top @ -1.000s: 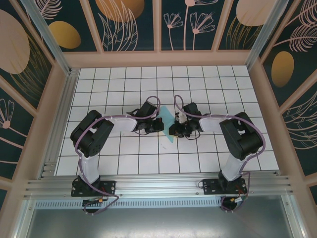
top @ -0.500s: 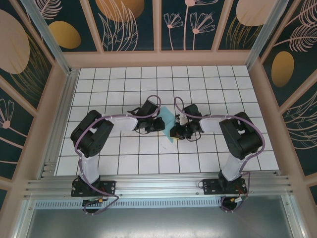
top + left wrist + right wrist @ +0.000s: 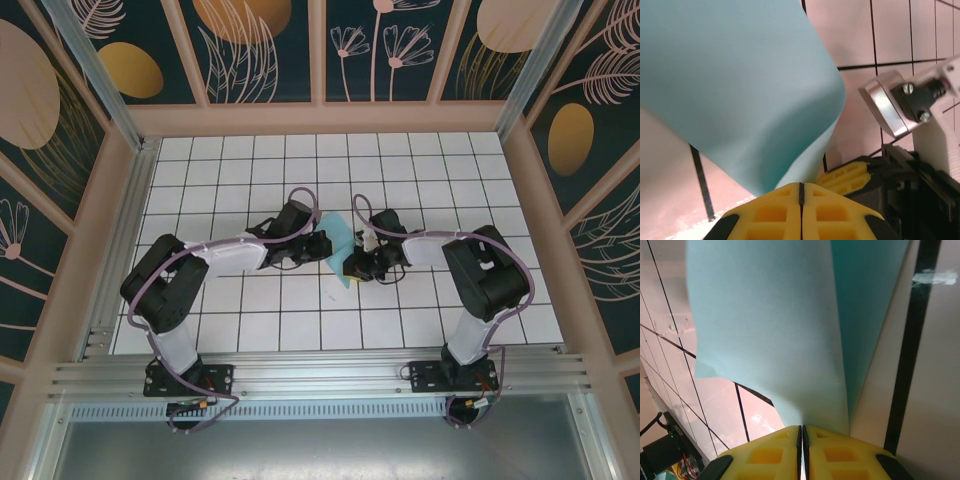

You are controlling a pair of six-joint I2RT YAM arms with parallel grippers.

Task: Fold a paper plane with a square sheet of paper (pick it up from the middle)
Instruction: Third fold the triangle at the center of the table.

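Observation:
The light teal-blue sheet of paper [image 3: 340, 243] is held up off the white grid table [image 3: 420, 170] between my two grippers, bent into a curve rather than flat. My left gripper [image 3: 322, 247] is shut on its left side. In the left wrist view the yellow fingers [image 3: 770, 210] press together on the paper's [image 3: 740, 90] lower edge. My right gripper [image 3: 352, 264] is shut on the near right part. The right wrist view has the sheet [image 3: 770, 325] rising from the closed pads [image 3: 840, 450], with a fold line running up it. No finished plane shape is visible.
Wooden walls [image 3: 110, 230] enclose the grid table on three sides, and an aluminium rail [image 3: 320, 375] runs along the near edge. The two wrists are almost touching at the table's middle; the right arm's metal fitting [image 3: 887, 107] is close in the left wrist view.
The left arm's elbow has swung out to the left and its gripper has risen slightly. The right gripper has barely moved and the paper stays held.

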